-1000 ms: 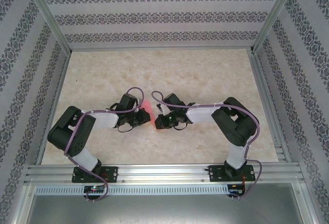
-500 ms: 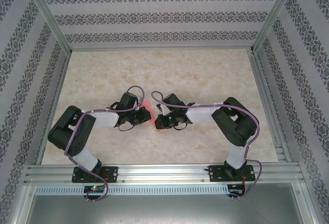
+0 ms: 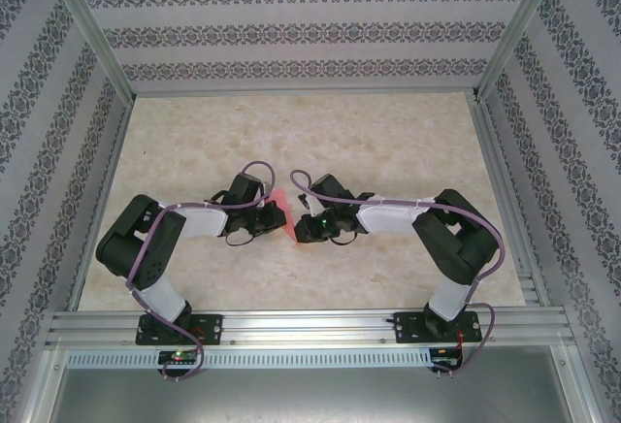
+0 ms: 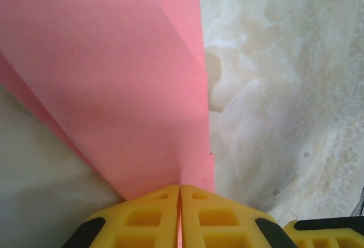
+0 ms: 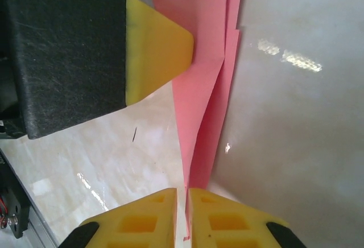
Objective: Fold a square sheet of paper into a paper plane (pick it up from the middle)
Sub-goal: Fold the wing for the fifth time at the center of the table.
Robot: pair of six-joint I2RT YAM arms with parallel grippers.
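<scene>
Mid-fold, and only the left gripper (image 4: 180, 190) has the pink paper (image 3: 278, 211)!
It's held on edge between the two arms, near the middle of the table (image 3: 388, 142). The left pair of jaws is pinched tight on an edge of it. Creases and layers are in, I'd say, but there's no clean dart yet, so the wing folds look left to do.

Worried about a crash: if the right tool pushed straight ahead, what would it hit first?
The pink paper; beyond, probably the left tool, slightly off its line, though depth is unclear.
</scene>
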